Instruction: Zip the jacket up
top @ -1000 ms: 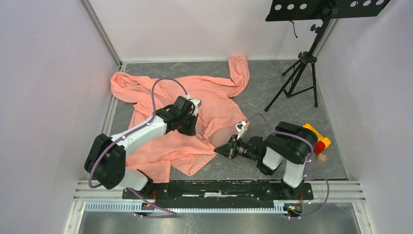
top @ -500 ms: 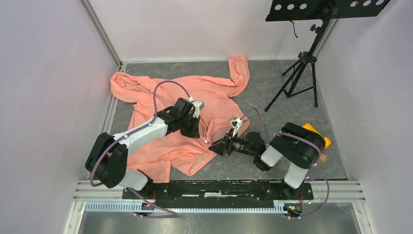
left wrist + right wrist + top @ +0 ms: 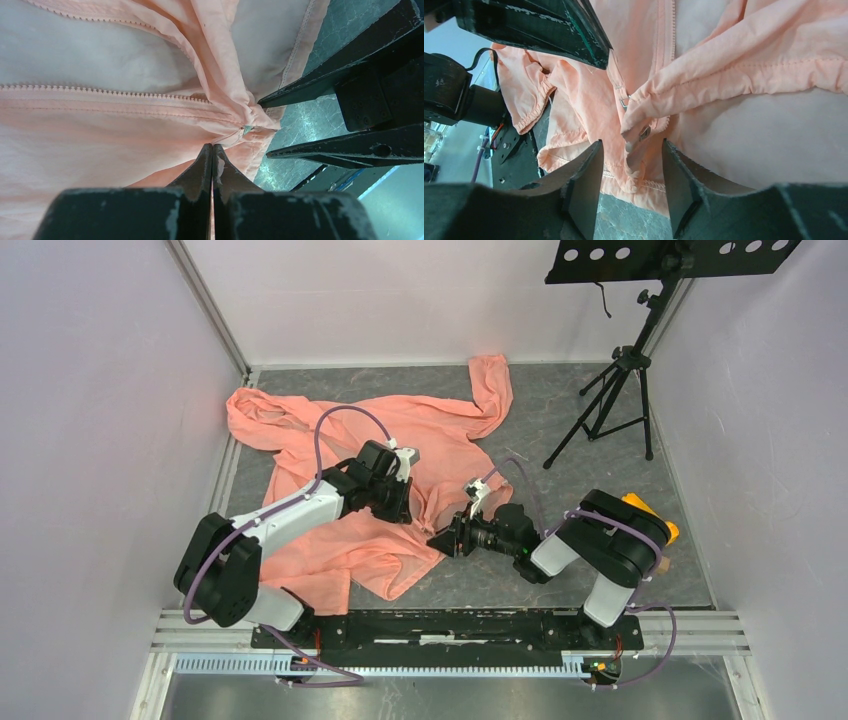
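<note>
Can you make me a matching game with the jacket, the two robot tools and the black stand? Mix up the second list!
Things:
1. jacket
2. left tool
3. right tool
4. black stand

States:
A. open, one finger on either side of a jacket fold
B. standing in the far right corner
C. salmon pink and rumpled
D. shut, tips against the fabric

Pairs: 1-C, 2-D, 3-A, 4-B

text: none readable | labels, brands: none readable | numbers, signs: none readable | views checked: top, left wrist, right wrist
</note>
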Action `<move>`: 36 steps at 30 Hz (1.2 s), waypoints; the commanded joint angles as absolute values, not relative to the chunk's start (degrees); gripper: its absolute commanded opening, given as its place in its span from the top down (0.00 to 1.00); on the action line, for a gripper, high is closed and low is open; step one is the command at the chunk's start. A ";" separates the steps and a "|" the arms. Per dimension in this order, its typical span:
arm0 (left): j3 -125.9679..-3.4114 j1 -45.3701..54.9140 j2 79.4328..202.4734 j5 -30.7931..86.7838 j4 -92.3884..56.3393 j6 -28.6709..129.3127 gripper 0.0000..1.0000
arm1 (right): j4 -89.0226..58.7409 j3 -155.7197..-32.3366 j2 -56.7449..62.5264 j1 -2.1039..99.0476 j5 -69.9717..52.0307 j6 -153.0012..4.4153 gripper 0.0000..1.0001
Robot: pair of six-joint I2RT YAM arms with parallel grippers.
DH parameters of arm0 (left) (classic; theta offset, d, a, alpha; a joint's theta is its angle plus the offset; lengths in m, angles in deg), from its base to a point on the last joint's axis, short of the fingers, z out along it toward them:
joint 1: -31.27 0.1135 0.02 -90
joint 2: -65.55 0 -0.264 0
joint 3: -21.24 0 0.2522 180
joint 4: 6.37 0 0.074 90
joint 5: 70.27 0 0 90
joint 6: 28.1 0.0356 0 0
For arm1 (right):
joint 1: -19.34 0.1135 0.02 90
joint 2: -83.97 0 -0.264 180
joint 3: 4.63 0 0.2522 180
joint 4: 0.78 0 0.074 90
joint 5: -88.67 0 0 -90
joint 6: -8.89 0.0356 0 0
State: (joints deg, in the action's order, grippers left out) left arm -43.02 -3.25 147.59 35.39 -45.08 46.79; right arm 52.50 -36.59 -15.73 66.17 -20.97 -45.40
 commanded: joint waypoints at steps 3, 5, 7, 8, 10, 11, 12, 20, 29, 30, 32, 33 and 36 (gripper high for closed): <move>-44.65 -3.49 145.70 37.36 -43.66 45.11 0.98 | 51.19 -37.38 -16.40 66.37 -19.40 -46.06 0.57; -44.67 -3.52 145.44 37.41 -43.71 45.05 0.98 | 50.41 -38.23 -17.37 66.37 -19.44 -45.69 0.60; -44.55 -3.51 145.15 37.40 -43.90 44.97 0.98 | 51.17 -38.12 -17.52 66.37 -19.07 -45.36 0.62; -44.56 -3.45 145.01 37.27 -44.09 45.03 0.98 | 51.28 -38.30 -17.46 66.43 -19.00 -45.37 0.65; -44.56 -3.59 144.81 37.02 -44.43 45.11 0.98 | 50.73 -38.62 -17.46 66.51 -18.49 -45.39 0.73; -44.55 -3.50 144.61 36.75 -44.55 45.11 0.98 | 50.58 -38.57 -17.39 66.52 -17.84 -45.22 0.79; -44.53 -3.53 144.51 36.41 -44.72 45.12 0.98 | 51.07 -38.17 -17.21 66.54 -17.16 -44.91 0.83; -45.10 -3.45 147.52 25.21 -48.87 41.27 0.98 | 67.79 -31.59 -15.99 66.20 -13.02 -34.49 1.00; -45.08 -3.45 148.07 3.86 -48.29 36.90 0.98 | 83.01 -28.05 -22.61 66.36 -9.94 -21.48 1.00; -45.71 -3.45 148.15 1.38 -48.87 36.46 0.98 | 80.95 -28.25 -21.93 66.37 -9.85 -22.16 1.00; -47.01 -3.02 148.87 -7.20 -49.97 35.47 0.98 | 78.07 -28.37 -20.38 66.47 -9.55 -23.03 1.00; -47.59 -2.50 149.82 -12.46 -50.23 34.85 0.98 | 76.95 -28.43 -19.74 66.45 -9.49 -23.35 1.00; -51.38 3.22 154.58 -16.82 -50.49 33.75 0.98 | 74.27 -28.71 -18.36 66.43 -9.02 -24.11 1.00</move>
State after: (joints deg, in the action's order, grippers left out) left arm -45.62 -2.79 149.88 -0.30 -50.37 37.91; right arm 70.12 -28.87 -21.06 66.22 -10.94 -23.90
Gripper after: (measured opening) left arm 0.029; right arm 0.011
